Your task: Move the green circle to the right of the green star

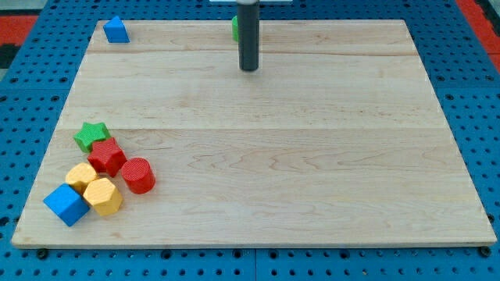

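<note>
We have one arm in view, ending in a straight dark rod that stands upright. It enters from the view's top edge, slightly left of centre. My tip rests on the desk near its far edge, roughly midway between the far left and far right corners. The arm above the rod is cut off by the frame.

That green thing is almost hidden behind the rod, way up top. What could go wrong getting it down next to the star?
The green circle is mostly hidden behind the rod at the board's top edge, so my tip might nudge it off the board. The green star is far away at the view's lower left, so the circle could slip aside on that long push. The red star touches the green star, so arriving there could disturb the cluster.
</note>
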Motion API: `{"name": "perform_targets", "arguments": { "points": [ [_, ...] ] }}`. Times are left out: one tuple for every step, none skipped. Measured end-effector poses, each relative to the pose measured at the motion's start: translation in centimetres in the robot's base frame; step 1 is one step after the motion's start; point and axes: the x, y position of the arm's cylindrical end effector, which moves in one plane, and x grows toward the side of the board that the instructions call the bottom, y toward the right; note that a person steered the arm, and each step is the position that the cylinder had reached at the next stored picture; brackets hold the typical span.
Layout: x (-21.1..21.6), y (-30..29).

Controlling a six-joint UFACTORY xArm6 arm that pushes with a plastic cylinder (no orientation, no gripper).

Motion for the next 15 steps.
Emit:
{"name": "perform_targets", "arguments": {
  "points": [
    [-4.3,0.5],
    [-5.4,2.4],
    [-8.4,2.4],
    [-7.5,-2.2],
    [-4.1,-8.2],
    [0.2,-10.2],
    [0.7,-13.6],
    [1.5,-15.6],
    [3.8,-19.0],
    [5.2,-22.0],
    [3.8,-25.3],
    [6.0,-27.5],
    [8.3,-24.6],
    [9.5,-21.3],
    [9.0,-20.2]
  ]
}}
